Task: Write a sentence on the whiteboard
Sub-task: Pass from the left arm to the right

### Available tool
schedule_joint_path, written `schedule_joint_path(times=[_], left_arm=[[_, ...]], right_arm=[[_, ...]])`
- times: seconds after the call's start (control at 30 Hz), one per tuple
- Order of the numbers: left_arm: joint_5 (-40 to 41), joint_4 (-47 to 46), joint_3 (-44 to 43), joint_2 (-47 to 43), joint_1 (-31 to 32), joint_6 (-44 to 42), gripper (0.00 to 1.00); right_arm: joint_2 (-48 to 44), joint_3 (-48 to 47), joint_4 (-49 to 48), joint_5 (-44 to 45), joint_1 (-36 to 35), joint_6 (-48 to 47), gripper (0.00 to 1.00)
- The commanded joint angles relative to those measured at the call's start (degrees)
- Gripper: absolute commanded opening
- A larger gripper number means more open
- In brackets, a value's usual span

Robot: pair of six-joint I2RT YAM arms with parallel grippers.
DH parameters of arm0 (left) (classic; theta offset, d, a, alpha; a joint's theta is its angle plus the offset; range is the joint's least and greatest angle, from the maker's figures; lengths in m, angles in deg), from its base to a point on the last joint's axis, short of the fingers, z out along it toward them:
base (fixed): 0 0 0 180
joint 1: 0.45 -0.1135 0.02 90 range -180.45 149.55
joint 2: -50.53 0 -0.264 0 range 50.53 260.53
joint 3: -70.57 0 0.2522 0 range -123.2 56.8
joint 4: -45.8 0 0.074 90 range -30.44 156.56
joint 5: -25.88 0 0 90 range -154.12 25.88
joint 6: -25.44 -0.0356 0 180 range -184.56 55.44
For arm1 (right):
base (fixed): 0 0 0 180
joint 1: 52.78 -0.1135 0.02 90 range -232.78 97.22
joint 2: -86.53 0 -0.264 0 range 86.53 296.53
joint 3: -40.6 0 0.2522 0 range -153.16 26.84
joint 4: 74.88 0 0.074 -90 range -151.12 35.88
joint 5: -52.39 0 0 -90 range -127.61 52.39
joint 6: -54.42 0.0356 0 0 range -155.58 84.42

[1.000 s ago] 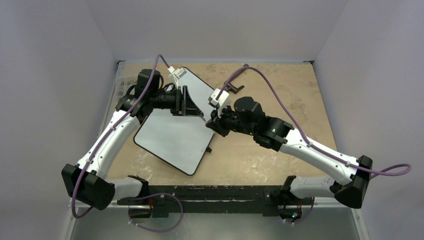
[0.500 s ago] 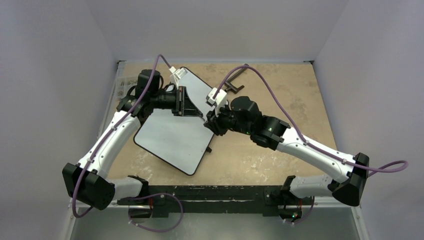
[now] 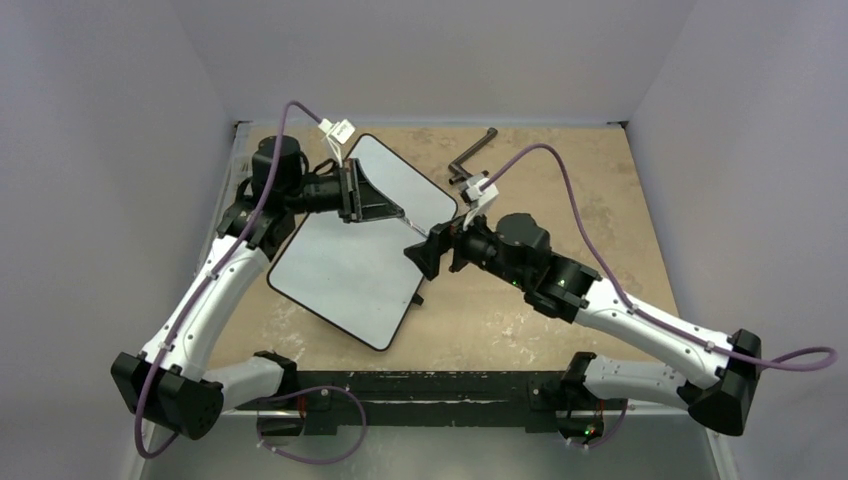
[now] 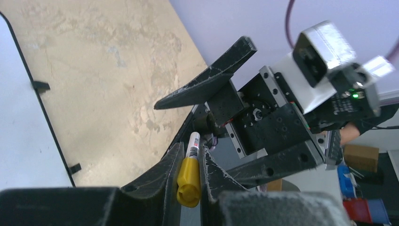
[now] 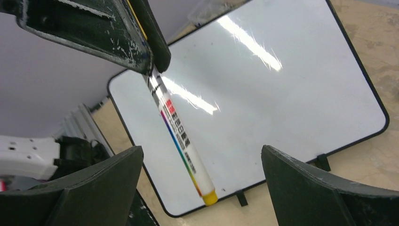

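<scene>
Zero words of the sentence are on the whiteboard (image 3: 340, 270) as far as I can see. Its face is plain white in the overhead view, and the right wrist view shows only glare streaks on it. So the writing itself is all left to do.

What is settled is who has the pen (image 5: 181, 141). The left end effector (image 3: 398, 212) is clenched on it, one yellow end tucked back between its fingers and the rest of the barrel sticking out past the tips. The right end effector (image 3: 430, 247) faces it, just beyond those tips, with its fingers spread wide and released. The pen's other yellow end hangs in the gap between them and touches neither.

Both end effectors hover above the board, which lies flat on the desk (image 3: 560, 200) beneath them, slanted to the desk's edges. I cannot tell whether the pen is uncapped — both ends look yellow. By my reckoning this is preparation only: the nib must be bared if it isn't, then brought down to the board below.
</scene>
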Motion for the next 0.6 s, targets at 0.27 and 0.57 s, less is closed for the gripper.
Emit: schedule_joint_path(times=[0.27,0.57], left_arm=[[4.3,-43.4,6.5,-3.7,-1.3,27.7,0.0],[6.5,-58.5,10.3,-2.4,-1.3,35.8,0.0]], right_arm=[[-3.3,4.8,-36.9,-18.6,10.4,24.0,0.75],[2.7,-0.5,-42.2,-21.5,10.5,25.0,0.55]])
